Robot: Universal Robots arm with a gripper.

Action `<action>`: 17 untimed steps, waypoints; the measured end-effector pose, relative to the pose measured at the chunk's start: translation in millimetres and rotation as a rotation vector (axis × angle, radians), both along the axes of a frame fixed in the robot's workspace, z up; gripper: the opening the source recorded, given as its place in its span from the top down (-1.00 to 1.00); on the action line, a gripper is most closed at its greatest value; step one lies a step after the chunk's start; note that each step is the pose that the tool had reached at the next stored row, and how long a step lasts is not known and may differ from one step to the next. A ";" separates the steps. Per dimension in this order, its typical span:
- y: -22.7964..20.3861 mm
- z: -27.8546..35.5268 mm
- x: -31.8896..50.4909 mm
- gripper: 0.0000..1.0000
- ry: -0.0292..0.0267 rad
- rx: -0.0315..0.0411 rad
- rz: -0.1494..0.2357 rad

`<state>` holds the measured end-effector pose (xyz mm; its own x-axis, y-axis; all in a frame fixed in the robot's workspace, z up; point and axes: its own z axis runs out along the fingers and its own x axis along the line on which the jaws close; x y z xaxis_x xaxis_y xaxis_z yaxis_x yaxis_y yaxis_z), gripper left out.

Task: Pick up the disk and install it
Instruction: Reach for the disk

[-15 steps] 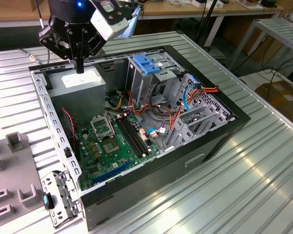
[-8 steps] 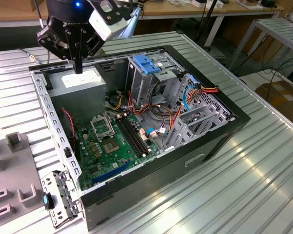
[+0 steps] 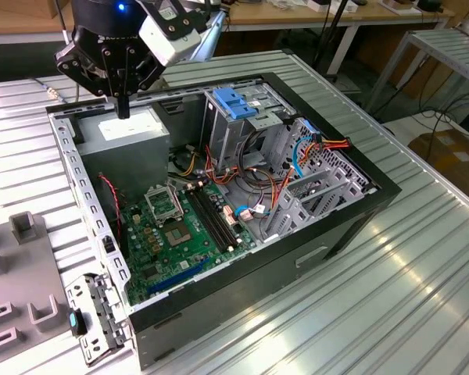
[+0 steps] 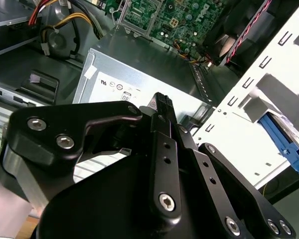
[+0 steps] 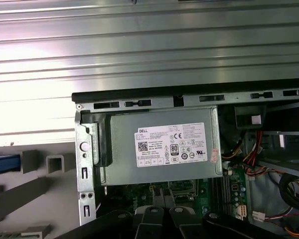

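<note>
Overhead, fingers (image 3: 123, 103) closed, empty, above power-supply box (image 3: 141, 141), open computer case (image 3: 297, 262).

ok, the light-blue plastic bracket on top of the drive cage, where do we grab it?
Likely from above, pinching across the two long edges of the light-blue plastic bracket: it lies flat atop the metal drive cage, top face open, cables beside it.

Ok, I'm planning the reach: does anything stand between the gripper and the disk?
Yes. The gripper hangs over the power supply inside the case; the disk lies outside, so the case's metal wall stands between them.
</note>
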<state>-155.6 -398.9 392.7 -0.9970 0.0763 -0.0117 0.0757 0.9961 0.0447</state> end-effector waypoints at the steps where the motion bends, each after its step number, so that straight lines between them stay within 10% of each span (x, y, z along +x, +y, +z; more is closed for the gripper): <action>1: 0.0 0.0 -0.3 0.79 0.0002 0.0000 0.000; 17: 0.0 -0.3 -5.2 0.79 0.0060 0.0000 0.000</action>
<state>-160.8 -398.9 392.4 -0.9971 0.0762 -0.0057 0.0759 0.9961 0.0442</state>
